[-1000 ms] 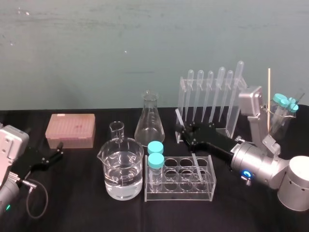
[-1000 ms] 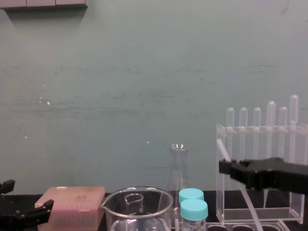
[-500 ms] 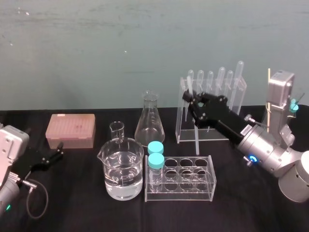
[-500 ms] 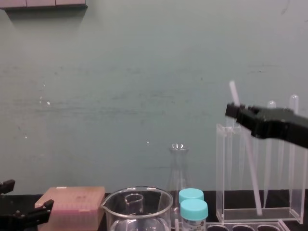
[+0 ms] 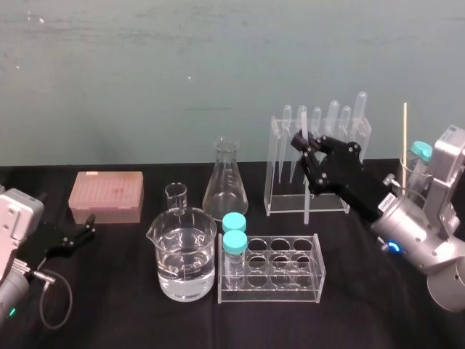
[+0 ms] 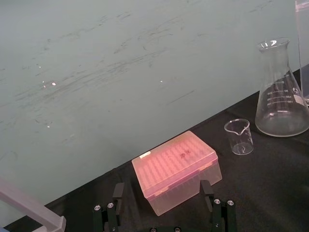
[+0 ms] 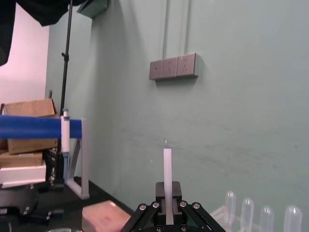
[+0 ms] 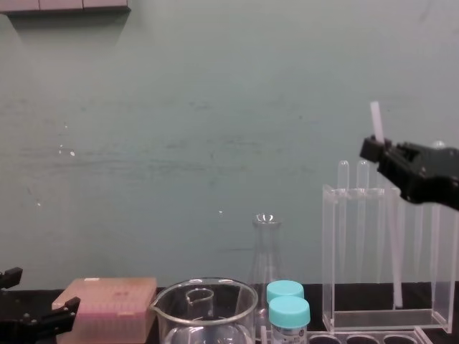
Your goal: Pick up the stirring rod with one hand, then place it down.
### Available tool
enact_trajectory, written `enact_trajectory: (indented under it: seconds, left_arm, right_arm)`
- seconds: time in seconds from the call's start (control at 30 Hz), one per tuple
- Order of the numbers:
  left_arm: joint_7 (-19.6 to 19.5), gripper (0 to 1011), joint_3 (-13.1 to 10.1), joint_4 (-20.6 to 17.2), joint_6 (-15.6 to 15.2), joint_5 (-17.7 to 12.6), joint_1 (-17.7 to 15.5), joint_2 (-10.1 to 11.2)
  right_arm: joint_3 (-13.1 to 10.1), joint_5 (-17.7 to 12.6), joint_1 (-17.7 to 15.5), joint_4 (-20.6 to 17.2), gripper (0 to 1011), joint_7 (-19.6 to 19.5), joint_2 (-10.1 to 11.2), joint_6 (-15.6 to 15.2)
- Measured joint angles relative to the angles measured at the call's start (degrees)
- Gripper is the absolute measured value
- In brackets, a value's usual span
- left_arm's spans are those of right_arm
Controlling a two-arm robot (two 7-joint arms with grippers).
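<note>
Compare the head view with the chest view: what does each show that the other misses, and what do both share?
Head view, not chest: the tube rack's open holes seen from above, a thin wooden stick and the right arm's silver wrist.
Chest view, not head: grey panels high on the wall.
Both: the right end effector shut on the stirring rod before the pipette rack, the open left end effector, pink box, large beaker, flask, blue-capped vials.
</note>
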State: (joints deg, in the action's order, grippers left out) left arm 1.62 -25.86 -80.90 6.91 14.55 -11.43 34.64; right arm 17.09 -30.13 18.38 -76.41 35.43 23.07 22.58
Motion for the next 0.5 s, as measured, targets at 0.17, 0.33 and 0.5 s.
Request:
enact_trajectory:
  seconds: [0.17, 0.33, 0.5]
  left_arm:
    - [0.0, 1000, 0.0, 0.0, 0.0, 0.0, 0.0, 0.0]
    - [0.0, 1000, 0.0, 0.0, 0.0, 0.0, 0.0, 0.0]
    - [0.0, 1000, 0.0, 0.0, 0.0, 0.0, 0.0, 0.0]
  right_arm:
    - [-0.52, 0.31, -0.26, 1.4, 69, 0.74, -0.15, 0.46]
    - [-0.64, 0.48, -0.32, 1.55, 70, 0.77, -0.19, 0.56]
    - [-0.58, 0.47, -0.31, 1.5, 70, 0.8, -0.18, 0.58]
